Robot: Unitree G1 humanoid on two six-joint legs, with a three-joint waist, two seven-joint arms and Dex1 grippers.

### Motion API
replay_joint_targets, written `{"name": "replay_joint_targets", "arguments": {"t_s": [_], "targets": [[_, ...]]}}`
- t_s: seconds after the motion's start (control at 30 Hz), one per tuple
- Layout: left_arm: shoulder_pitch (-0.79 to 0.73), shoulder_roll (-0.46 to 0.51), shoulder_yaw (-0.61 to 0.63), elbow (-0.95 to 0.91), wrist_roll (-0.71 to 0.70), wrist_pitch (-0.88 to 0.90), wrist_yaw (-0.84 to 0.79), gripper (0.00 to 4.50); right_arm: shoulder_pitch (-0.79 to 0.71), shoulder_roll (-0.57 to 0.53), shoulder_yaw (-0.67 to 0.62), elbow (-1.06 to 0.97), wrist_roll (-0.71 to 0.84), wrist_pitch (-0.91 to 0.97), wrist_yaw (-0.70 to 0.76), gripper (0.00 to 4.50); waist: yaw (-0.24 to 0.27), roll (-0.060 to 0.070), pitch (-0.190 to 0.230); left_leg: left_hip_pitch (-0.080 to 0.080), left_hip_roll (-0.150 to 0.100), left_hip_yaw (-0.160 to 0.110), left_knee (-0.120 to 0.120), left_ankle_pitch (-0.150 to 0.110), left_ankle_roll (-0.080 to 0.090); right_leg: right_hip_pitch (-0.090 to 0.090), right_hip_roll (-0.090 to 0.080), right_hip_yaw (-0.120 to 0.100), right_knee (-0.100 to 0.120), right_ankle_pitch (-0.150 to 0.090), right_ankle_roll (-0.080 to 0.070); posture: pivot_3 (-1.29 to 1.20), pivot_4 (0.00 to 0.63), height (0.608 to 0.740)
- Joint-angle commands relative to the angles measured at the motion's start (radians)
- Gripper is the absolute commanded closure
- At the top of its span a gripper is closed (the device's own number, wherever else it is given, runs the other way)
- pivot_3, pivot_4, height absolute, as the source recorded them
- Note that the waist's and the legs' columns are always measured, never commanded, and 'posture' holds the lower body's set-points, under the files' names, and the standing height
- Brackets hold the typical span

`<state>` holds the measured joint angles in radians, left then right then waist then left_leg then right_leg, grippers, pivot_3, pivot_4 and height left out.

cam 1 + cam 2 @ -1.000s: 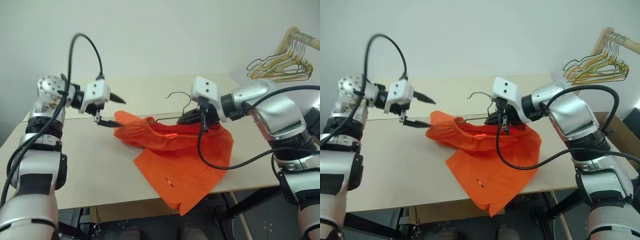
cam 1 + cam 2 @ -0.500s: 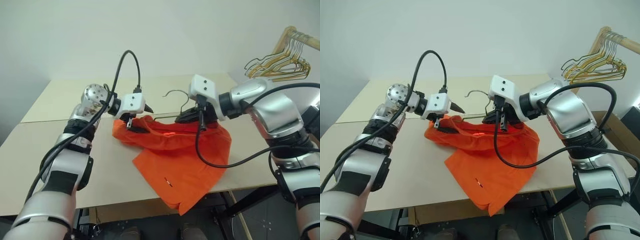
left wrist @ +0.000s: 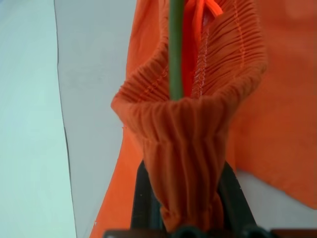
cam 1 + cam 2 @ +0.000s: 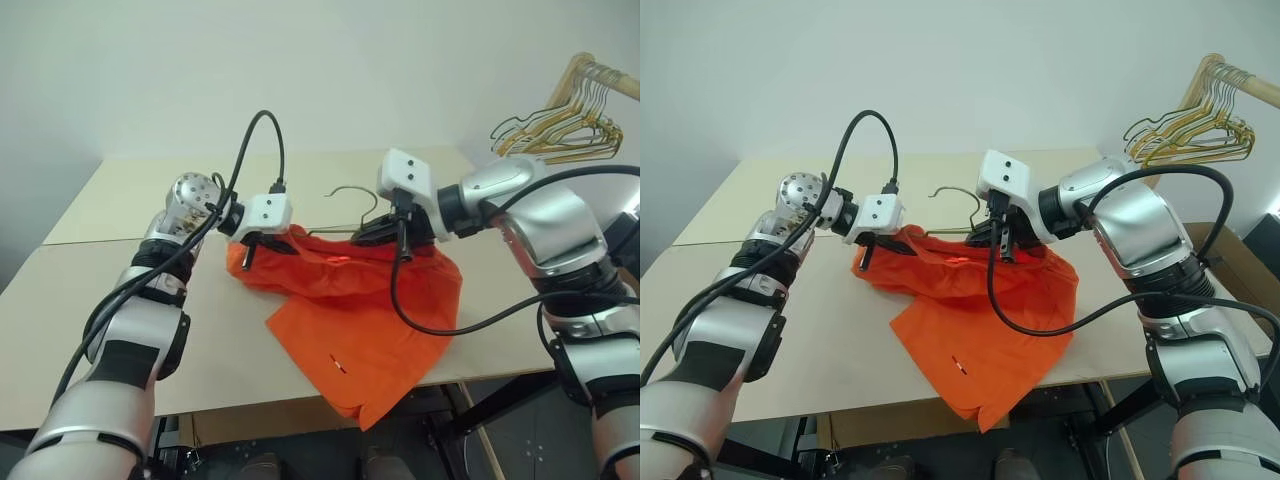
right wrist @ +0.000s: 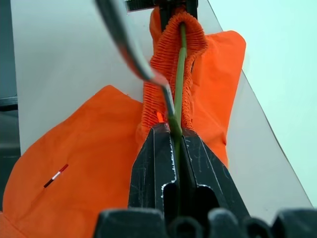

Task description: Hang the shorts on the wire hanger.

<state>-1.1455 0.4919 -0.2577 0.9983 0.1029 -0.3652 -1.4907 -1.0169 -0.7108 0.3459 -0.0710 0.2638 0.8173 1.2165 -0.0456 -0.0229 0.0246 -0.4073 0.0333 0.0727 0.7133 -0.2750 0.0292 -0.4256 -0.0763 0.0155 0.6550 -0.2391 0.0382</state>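
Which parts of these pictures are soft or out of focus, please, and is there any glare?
Left wrist view: the wire hanger is a soft green blur, while the shorts show crisp gathers. Right wrist view: the hanger's near hook is a blurred grey streak with a pale sheen, and the right gripper's fingers are sharp. Head views: even light, no glare on the table.

You see the orange shorts (image 4: pixel 350 320) spread on the beige table (image 4: pixel 120 300) — one hem over its near edge, your left gripper (image 4: pixel 250 247) clamped on the waistband's left end, your right gripper (image 4: pixel 378 233) pinched at the wire hanger (image 4: pixel 350 200) — hook upright, gold hangers (image 4: pixel 560 135) far right.
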Motion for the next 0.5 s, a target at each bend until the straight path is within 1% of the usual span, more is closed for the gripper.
{"name": "replay_joint_targets", "arguments": {"t_s": [0.03, 0.07, 0.1, 0.23, 0.27, 0.43, 0.47, 0.5], "targets": [[-0.033, 0.000, 0.037, -0.032, -0.049, 0.018, -0.028, 4.47, -0.001, -0.006, -0.004, -0.022, -0.040, -0.066, -0.024, 4.50, 0.000, 0.000, 0.000, 0.000, 0.000, 0.000, 0.000, 0.000, 0.000, 0.000, 0.000, 0.000, 0.000, 0.000, 0.000, -0.06, 0.000, 0.740], [-0.029, 0.001, 0.041, -0.037, -0.053, 0.026, -0.032, 4.50, 0.004, -0.007, -0.004, -0.024, -0.052, -0.067, -0.036, 3.93, 0.000, 0.000, 0.000, 0.000, 0.000, 0.000, 0.000, 0.000, 0.000, 0.000, 0.000, 0.000, 0.000, 0.000, 0.000, -0.06, 0.000, 0.740], [-0.024, 0.003, 0.042, -0.041, -0.056, 0.033, -0.036, 4.50, 0.008, -0.012, -0.008, -0.027, -0.057, -0.066, -0.040, 3.73, 0.000, 0.000, 0.000, 0.000, 0.000, 0.000, 0.000, 0.000, 0.000, 0.000, 0.000, 0.000, 0.000, 0.000, 0.000, -0.06, 0.000, 0.740], [-0.008, 0.010, 0.045, -0.045, -0.057, 0.046, -0.039, 4.50, 0.022, -0.060, -0.069, -0.050, -0.033, -0.030, -0.036, 2.33, 0.000, 0.000, 0.000, 0.000, 0.000, 0.000, 0.000, 0.000, 0.000, 0.000, 0.000, 0.000, 0.000, 0.000, 0.000, -0.07, 0.000, 0.740], [-0.004, 0.012, 0.045, -0.045, -0.057, 0.051, -0.038, 4.50, 0.033, -0.087, -0.094, -0.066, -0.020, -0.021, -0.029, 2.04, 0.002, 0.000, 0.000, 0.000, 0.000, 0.000, 0.000, 0.000, 0.000, 0.000, 0.000, 0.000, 0.000, 0.000, 0.000, -0.07, 0.000, 0.740], [0.006, 0.013, 0.044, -0.050, -0.050, 0.052, -0.023, 4.50, 0.116, -0.212, -0.208, -0.164, 0.055, 0.024, 0.000, 0.24, 0.003, 0.000, 0.000, -0.001, 0.000, 0.000, 0.000, 0.000, 0.000, 0.000, -0.001, 0.000, -0.002, 0.000, 0.000, -0.07, 0.000, 0.740], [0.007, 0.012, 0.045, -0.051, -0.050, 0.053, -0.021, 4.50, 0.141, -0.237, -0.227, -0.182, 0.069, 0.034, 0.003, 0.01, 0.003, 0.000, 0.000, -0.001, 0.000, 0.000, 0.000, 0.000, 0.000, 0.000, -0.001, 0.000, -0.002, 0.000, 0.000, -0.07, 0.000, 0.740], [0.007, 0.011, 0.045, -0.052, -0.051, 0.055, -0.021, 4.50, 0.170, -0.258, -0.243, -0.200, 0.077, 0.036, 0.004, 0.01, 0.003, 0.000, 0.000, 0.000, 0.000, -0.001, 0.000, 0.000, 0.000, 0.000, 0.000, 0.000, -0.002, 0.000, 0.000, -0.07, 0.000, 0.740]]}}
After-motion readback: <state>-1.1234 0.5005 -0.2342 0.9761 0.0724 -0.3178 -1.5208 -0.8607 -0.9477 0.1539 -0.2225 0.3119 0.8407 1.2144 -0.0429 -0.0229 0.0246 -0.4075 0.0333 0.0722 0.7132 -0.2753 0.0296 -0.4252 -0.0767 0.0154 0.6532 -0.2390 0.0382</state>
